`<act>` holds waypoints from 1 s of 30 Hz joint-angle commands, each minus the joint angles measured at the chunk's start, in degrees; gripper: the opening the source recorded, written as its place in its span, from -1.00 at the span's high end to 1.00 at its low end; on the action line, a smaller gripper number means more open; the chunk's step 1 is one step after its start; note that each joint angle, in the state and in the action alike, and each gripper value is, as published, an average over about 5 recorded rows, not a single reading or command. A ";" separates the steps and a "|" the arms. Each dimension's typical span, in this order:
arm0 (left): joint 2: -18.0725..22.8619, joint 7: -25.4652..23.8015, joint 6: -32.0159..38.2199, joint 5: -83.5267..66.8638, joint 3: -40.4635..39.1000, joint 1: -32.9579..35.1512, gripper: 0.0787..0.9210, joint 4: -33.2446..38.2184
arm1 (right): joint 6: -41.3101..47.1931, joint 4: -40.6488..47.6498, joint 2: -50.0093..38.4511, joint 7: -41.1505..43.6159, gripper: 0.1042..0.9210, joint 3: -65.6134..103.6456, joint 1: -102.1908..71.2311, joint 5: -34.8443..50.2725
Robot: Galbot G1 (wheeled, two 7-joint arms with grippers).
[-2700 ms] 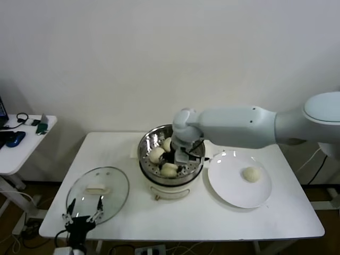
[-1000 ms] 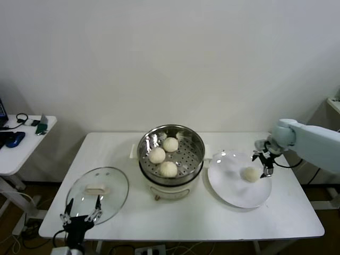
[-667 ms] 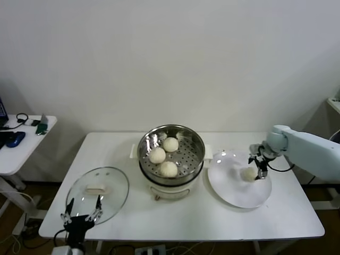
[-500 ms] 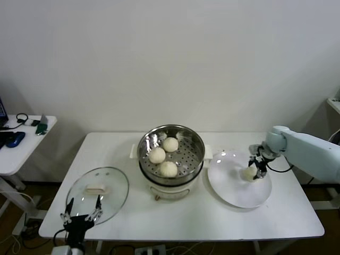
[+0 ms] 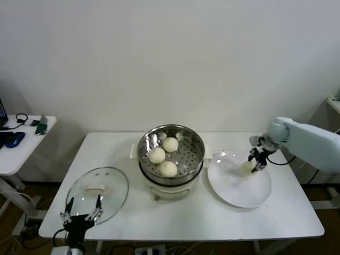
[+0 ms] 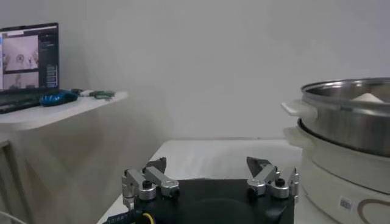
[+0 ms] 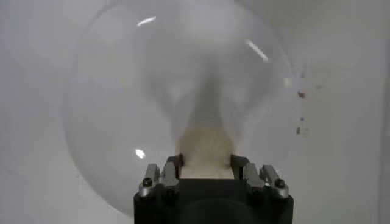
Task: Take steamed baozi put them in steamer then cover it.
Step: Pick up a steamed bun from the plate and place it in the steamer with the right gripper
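The last steamed baozi, a smooth cream-white dome, sits clamped between the fingers of the right gripper, just above the white plate directly beneath it. To that gripper's left, across the plate's left rim, the steamer holds three more buns on its perforated steel floor. Its cream base carries a small label, too small to read. Farther left lies the glass cover, handle up, with the left gripper parked at its front edge, fingers spread apart.

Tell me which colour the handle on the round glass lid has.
White. The flat handle at the centre of the round clear glass lid shows best in the head view.
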State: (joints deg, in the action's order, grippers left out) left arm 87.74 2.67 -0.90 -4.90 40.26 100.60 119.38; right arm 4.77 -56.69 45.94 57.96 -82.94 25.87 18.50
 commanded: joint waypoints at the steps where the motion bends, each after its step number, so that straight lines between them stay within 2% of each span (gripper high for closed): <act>1: 0.01 -0.15 -0.28 0.13 -0.69 -0.20 -0.77 0.82 | 1.26 -14.40 3.23 2.49 -0.12 -18.57 33.73 18.76; 7: -0.07 -0.22 -0.38 -0.02 -1.02 -0.19 -0.77 1.51 | 6.07 -21.65 10.36 1.27 -0.12 -16.83 43.04 29.11; 13: -0.29 -0.24 -0.41 -0.42 -1.06 -0.36 -0.77 1.53 | 10.88 -26.61 16.73 -3.31 -0.12 -12.14 38.79 31.57; 19: -0.24 -0.26 -0.38 -0.85 -0.84 -0.27 -0.77 1.28 | 13.28 -27.49 19.56 -8.02 -0.12 -11.50 28.06 27.56; 25: -0.25 -0.27 -0.46 -1.03 -0.48 -0.16 -0.77 1.21 | 13.99 -23.40 19.53 -10.66 -0.12 -11.83 19.03 19.10; 30: -0.09 -0.25 -0.44 -1.05 -0.40 -0.19 -0.77 0.98 | 14.39 -20.57 18.43 -12.18 -0.12 -10.61 13.87 15.91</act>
State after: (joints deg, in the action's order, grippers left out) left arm 87.57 2.42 -1.32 -5.87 39.86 100.45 120.52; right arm 17.09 -78.91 62.42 49.78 -94.56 49.50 39.78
